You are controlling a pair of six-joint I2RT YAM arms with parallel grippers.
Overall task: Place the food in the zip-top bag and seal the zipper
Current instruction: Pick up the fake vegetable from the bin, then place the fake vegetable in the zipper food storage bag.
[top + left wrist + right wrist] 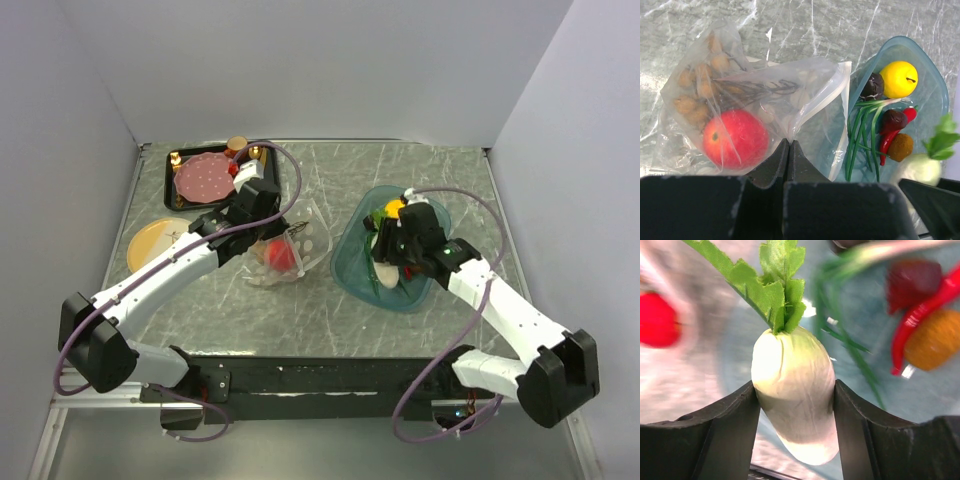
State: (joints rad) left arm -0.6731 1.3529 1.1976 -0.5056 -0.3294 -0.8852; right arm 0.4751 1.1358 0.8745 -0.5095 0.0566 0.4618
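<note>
Between the fingers (pixel 735 415) of the right pincer (pixel 795 390) the white oblong green-leafed toy radish (pixel 792 405) is held by smooth sides and may slip; the left pincer (pixel 789 150) pinches the clear dotted plastic bag (pixel 740 95) at its rim.

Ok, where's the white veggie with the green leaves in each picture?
Top view: the white radish is right of middle, at the teal tray.
Left wrist view: bottom right corner, at the tray's near end.
Right wrist view: front and centre, pinched in the right gripper.
Shared landmark: the teal tray shows in all three.
</note>
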